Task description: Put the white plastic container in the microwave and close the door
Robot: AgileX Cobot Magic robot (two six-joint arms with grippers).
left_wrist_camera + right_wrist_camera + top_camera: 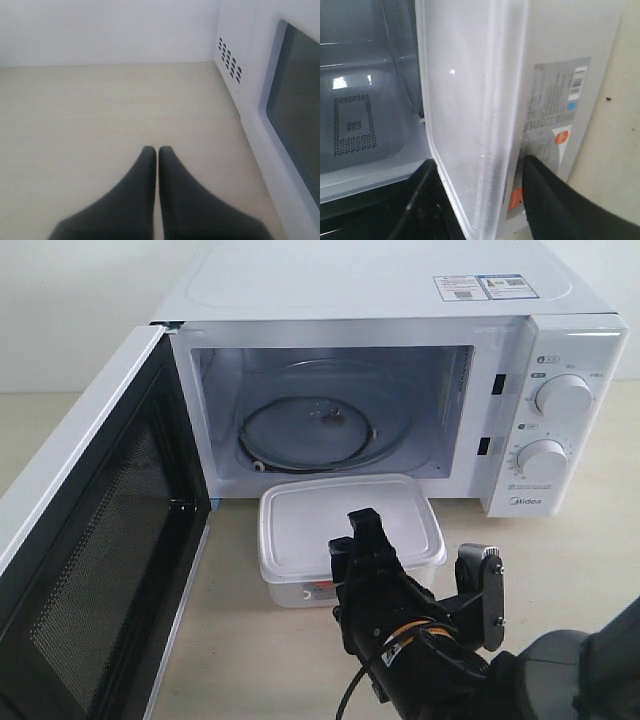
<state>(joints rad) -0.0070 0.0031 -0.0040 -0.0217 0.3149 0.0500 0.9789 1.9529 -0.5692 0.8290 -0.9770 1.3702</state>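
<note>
The container (320, 515) sits flat on the table (250, 650), just in front of the open microwave (400, 280) and a little right of the middle of its mouth. Its long axis runs across the opening, parallel to the microwave's front.

The right gripper (479, 160) is at the container's near long edge, the side away from the cavity. The right wrist view shows 1 finger at the lid side and the other at the labelled wall. The plastic doesn't fill the whole gap between them, so the gripper isn't pinching that edge yet.

The turntable (305, 425) lies straight ahead of this gripper, beyond the container. The cavity floor stands higher than the table, so I judge the move to be a short lift and then a push forward over the sill. Because the hold would be on 1 edge only, the far end may sag and catch the sill.

The door (100, 570) is swung fully out to the left. The left gripper (156, 149) has its fingers pressed together and holds nothing. It hangs over bare table beside the door's outer face. The right arm is clearly the nearer one to the container, and the left is better placed for the door.
</note>
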